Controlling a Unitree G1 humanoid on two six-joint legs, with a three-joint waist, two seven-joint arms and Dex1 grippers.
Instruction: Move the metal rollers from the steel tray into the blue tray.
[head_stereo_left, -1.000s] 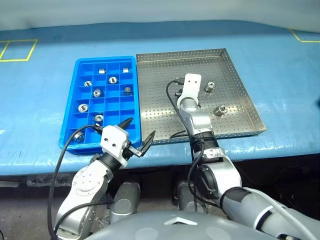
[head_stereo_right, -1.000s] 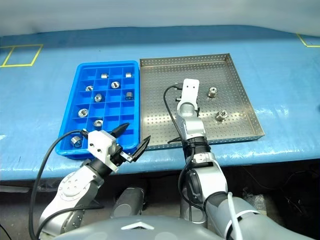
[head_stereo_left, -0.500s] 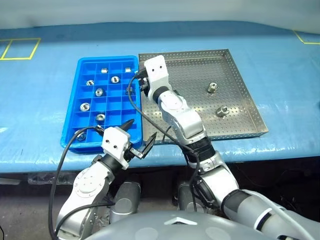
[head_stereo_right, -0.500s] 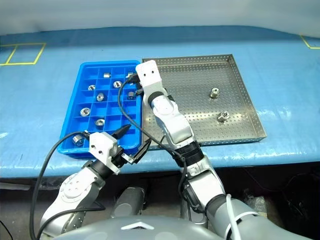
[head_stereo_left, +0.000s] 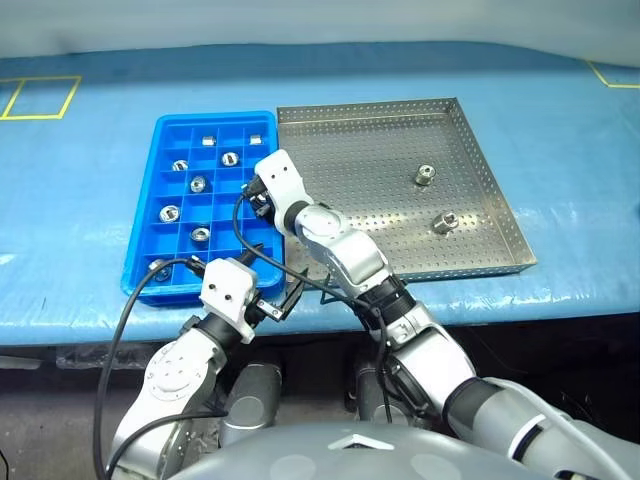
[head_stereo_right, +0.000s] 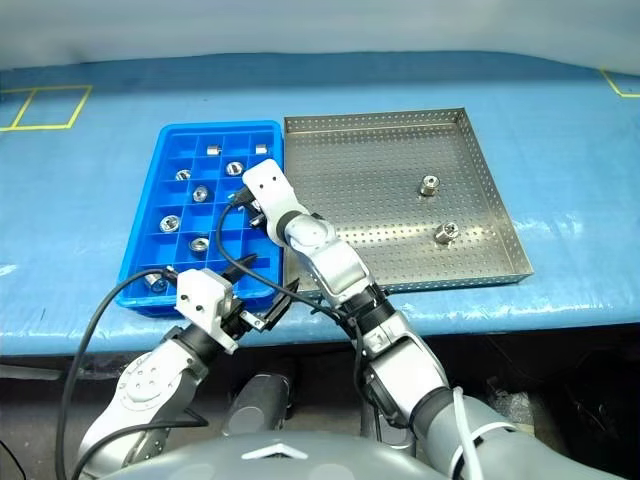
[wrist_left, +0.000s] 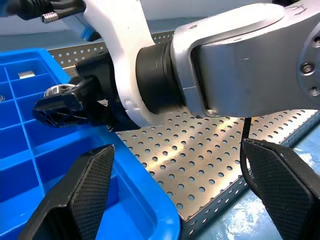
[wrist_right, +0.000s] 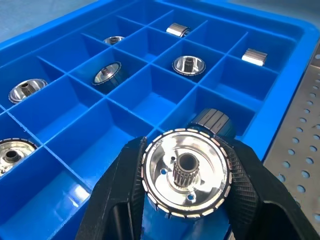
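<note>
Carrying one metal roller (wrist_right: 185, 173) clamped in the right gripper (wrist_right: 186, 200), poised over the blue tray (head_stereo_left: 141, 250) for dropping into a free compartment; left gripper (head_stereo_left: 268, 283) apart, idle near desk (head_stereo_left: 560, 130) edge.

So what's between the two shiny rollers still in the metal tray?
Nothing: between the two rollers lies only bare perforated floor of the steel tray, seen in the left eye view.
</note>
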